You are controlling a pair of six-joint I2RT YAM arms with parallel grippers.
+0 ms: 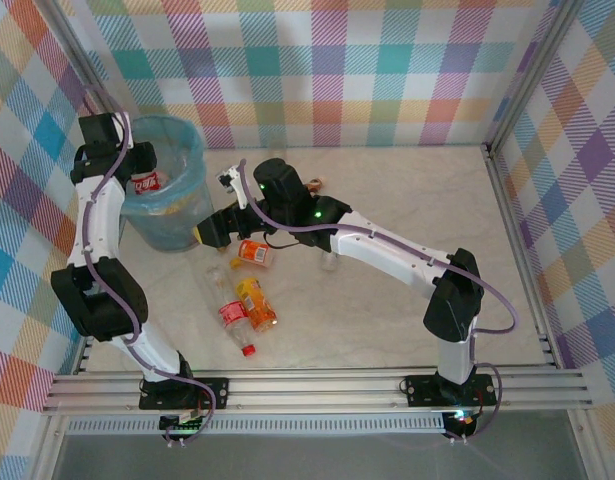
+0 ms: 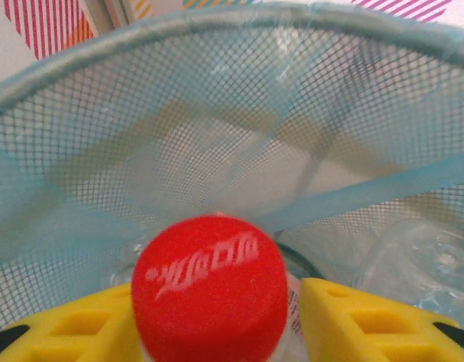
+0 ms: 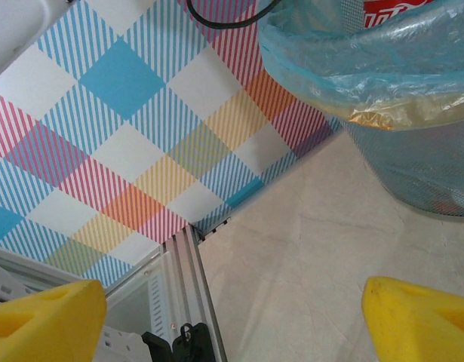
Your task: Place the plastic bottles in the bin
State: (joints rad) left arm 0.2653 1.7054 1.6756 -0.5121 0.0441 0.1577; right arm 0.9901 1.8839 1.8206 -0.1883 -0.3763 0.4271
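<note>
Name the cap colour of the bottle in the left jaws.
Red with white script, on the bottle cap; clearest in left wrist view.

Both arms are the same build: glossy white shells on the long links, chunky black housings at every joint. The left arm (image 1: 95, 215) and right arm (image 1: 387, 250) each have a thin lavender cable (image 1: 111, 172) looping loosely along the outside. A tiny green light (image 1: 316, 215) glows just behind the right hand (image 3: 232, 309). That one and the left hand (image 2: 209, 324) both have bright yellow plastic fingers (image 3: 420, 309) with moulded rectangular recesses.
</note>
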